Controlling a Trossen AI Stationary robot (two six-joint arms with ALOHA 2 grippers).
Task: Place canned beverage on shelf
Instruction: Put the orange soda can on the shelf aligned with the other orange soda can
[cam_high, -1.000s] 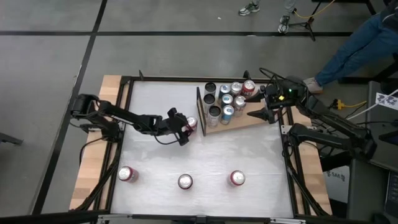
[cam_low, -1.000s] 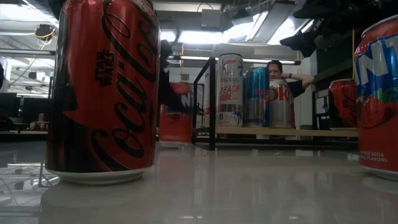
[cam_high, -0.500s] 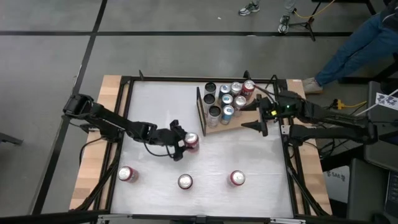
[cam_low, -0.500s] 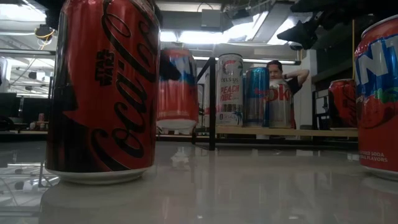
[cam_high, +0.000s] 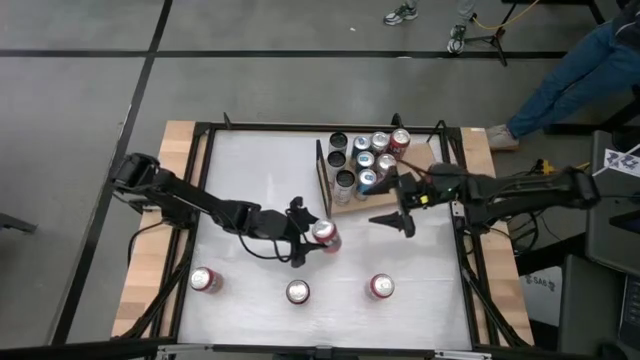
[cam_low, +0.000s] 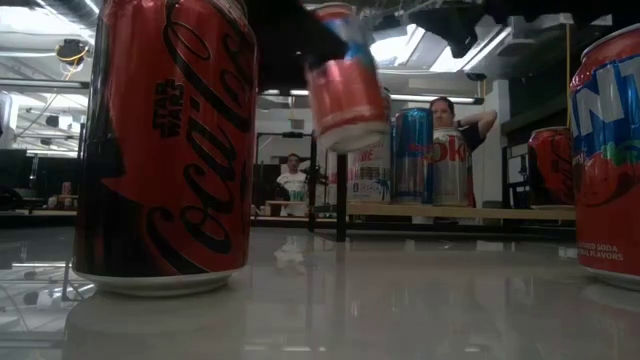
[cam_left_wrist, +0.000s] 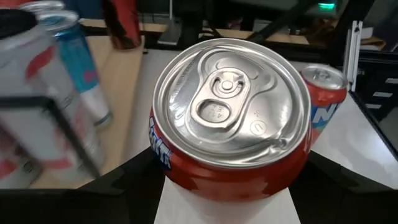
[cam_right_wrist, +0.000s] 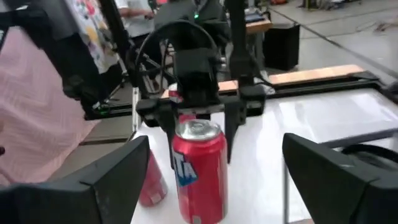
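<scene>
My left gripper (cam_high: 312, 238) is shut on a red canned beverage (cam_high: 324, 234), which hangs in the air above the table's middle in the low view (cam_low: 346, 76). The shelf (cam_high: 350, 209), a wooden board with a black upright frame (cam_high: 320, 180), lies at the far right and carries several cans (cam_high: 364, 160). My right gripper (cam_high: 393, 217) stands open just to the can's right, in front of the shelf, pointing at the can and touching nothing. My left gripper pinches the can's side wall just under its top rim (cam_left_wrist: 166, 163) between its two fingers (cam_right_wrist: 232, 122), one on each side. The fingers come nearly level from the table's left. The can is lifted clear of the table, top up and slightly tilted.
Three more cans stand along the near edge: one at the left (cam_high: 205, 280), one in the middle (cam_high: 298, 292), one at the right (cam_high: 381, 287). In the low view, two of them, a Coca-Cola can (cam_low: 165, 150) and a red can (cam_low: 610, 150), fill the foreground. A person (cam_low: 455, 115) is behind the table.
My left gripper has carried the can from beside the shelf's frame toward the near edge and the right, lifting it off the table and clear. My right gripper has swung from the shelf's far right end toward the near edge and left, nearer the can, staying open.
</scene>
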